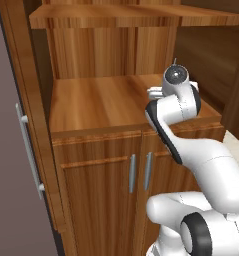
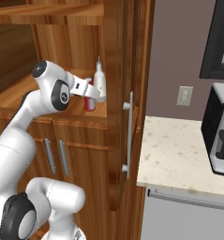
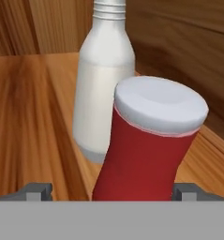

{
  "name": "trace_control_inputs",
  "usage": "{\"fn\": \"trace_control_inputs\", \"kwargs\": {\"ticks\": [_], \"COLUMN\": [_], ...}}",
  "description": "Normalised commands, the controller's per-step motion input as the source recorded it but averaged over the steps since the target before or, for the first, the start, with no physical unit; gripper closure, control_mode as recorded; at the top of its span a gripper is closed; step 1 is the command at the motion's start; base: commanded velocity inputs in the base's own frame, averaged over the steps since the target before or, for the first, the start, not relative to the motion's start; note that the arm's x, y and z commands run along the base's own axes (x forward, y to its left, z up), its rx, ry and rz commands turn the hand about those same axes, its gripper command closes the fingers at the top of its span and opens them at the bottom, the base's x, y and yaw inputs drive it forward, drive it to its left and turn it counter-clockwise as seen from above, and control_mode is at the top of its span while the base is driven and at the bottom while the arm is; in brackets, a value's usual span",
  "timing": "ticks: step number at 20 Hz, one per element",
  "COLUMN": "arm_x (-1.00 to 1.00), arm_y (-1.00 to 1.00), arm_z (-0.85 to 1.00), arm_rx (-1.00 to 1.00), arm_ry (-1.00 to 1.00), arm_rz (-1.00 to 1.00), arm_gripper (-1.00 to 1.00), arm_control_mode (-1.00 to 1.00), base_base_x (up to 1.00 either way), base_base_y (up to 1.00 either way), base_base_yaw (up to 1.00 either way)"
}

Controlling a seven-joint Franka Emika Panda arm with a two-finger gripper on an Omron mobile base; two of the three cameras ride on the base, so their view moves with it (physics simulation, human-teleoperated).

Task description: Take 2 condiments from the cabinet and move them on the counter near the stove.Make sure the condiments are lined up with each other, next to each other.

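The gripper [image 3: 111, 191] is spread wide, its two dark finger tips [image 3: 38, 191] standing one on each side of the red bottle [image 3: 144, 159]; the tips do not press on it, and nothing is pinched; in the hand view the red bottle rises between them, close to the camera, with its pale cap [image 3: 160, 105] uppermost. Just behind the red bottle, and partly hidden by it, stands the whitish bottle [image 3: 101, 93], upright; whether the two bottles touch cannot be told.

Both bottles stand on the wooden shelf [image 1: 96, 102] inside the cabinet [image 1: 91, 65], toward the shelf's right end; in the right base view the red bottle [image 2: 89, 104] shows low beside the hand, and the whitish bottle [image 2: 100, 84] stands just beside it with its thin nozzle pointing up, close to the cabinet's inner side wall. The arm [image 1: 173, 107] reaches over the shelf's front edge into the opening; a second shelf [image 1: 116, 17] lies above.

The cabinet door [image 2: 130, 93] hangs open with its long silver bar handle [image 2: 130, 136] facing outward. To the right of the cabinet lies the beige counter [image 2: 174, 159], well apart from the bottles; a steel toaster [image 2: 219, 136] stands on it.
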Motion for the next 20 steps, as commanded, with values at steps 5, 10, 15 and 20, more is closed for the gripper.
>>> {"fn": "trace_control_inputs", "kwargs": {"ticks": [5,10,15,20], "arm_x": [0.05,0.01,0.0,0.0], "arm_y": [0.0,0.0,0.0,-0.01], "arm_z": [-0.08,-0.02,-0.01,-0.01], "arm_rx": [0.0,0.0,0.0,0.0], "arm_ry": [0.0,0.0,0.0,0.0], "arm_rz": [0.0,0.0,0.0,0.0], "arm_gripper": [-1.0,-1.0,1.0,1.0], "arm_control_mode": [-1.0,-1.0,-1.0,-1.0], "base_base_x": [0.0,0.0,0.0,0.0], "base_base_y": [0.0,0.0,0.0,0.0], "base_base_yaw": [0.0,0.0,0.0,0.0]}}
